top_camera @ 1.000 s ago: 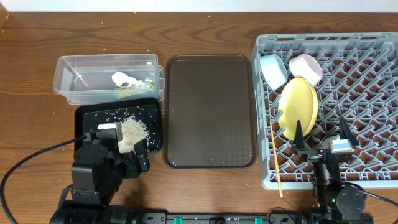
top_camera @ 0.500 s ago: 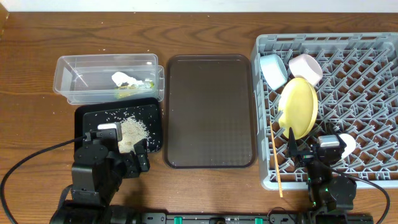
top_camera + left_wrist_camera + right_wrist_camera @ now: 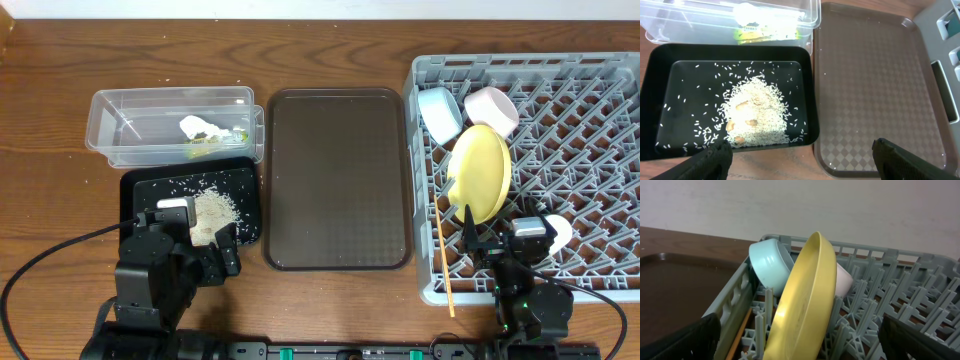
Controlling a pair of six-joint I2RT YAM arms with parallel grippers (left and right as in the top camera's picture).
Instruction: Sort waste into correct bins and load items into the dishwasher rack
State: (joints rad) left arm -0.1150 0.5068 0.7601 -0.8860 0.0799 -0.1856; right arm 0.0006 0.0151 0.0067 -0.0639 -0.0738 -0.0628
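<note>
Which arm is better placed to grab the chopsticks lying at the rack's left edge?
Right. The right arm sits at the rack, jaws open, with the chopsticks just beside it. The left arm is over the black tray, across the brown tray.

Yellow plate (image 3: pixel 480 170); grey rack (image 3: pixel 600 90); black tray (image 3: pixel 130 200).

Round yellow plate (image 3: pixel 480 172), light blue bowl (image 3: pixel 440 112), white bowl (image 3: pixel 491 108) on edge in grey plastic rack (image 3: pixel 590 110); white rice grains (image 3: pixel 212 208) in black rectangular tray (image 3: pixel 135 200).
</note>
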